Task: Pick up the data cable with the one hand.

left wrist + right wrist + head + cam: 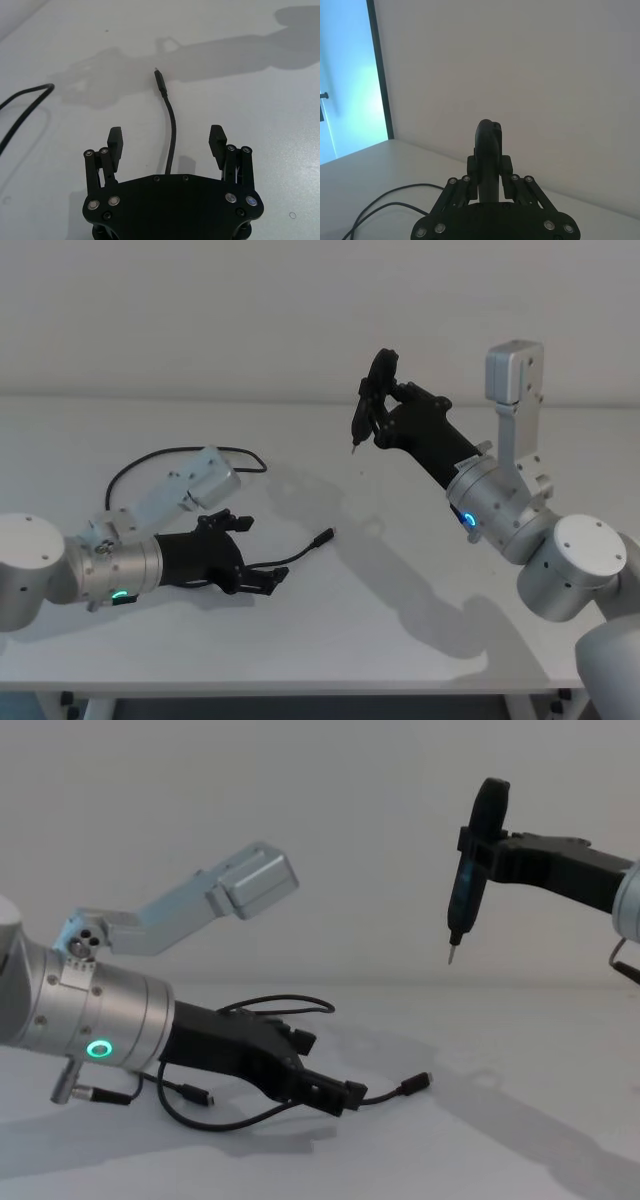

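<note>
**Kid:** What is the biggest thing here?

**Me:** The white table (400, 660). Everything in this job lies on it.

**Kid:** And your arms?

**Me:** My right gripper (385, 405) is high up over the table, well away from the job. It is clenched on a black tool (365, 422) with a pointy metal tip. My left gripper (167, 140) does the work. It is low over the table, spread wide, and it holds nothing.

**Kid:** Where is the data cable?

**Me:** The data cable (171, 117) lies flat on the table. One bit of it runs right between my two fingers (116, 140). Its little plug (160, 82) pokes out past them. The rest curls away behind my left arm.

**Kid:** So you just squeeze?

**Me:** I think squeezing comes next, but I want to do it well. The cord is thin and lies flat, so my fingers must be very low or they will shut on air above it. I cannot tell if they touch the table. The cord should sit in the middle, so both fingers meet it together. I should pinch the bendy cord, not the hard plug.

**Kid:** And then?

**Me:** Then I lift slowly, straight up. The long tail will drag behind, and I think a quick pull could slip the cord out.
</note>
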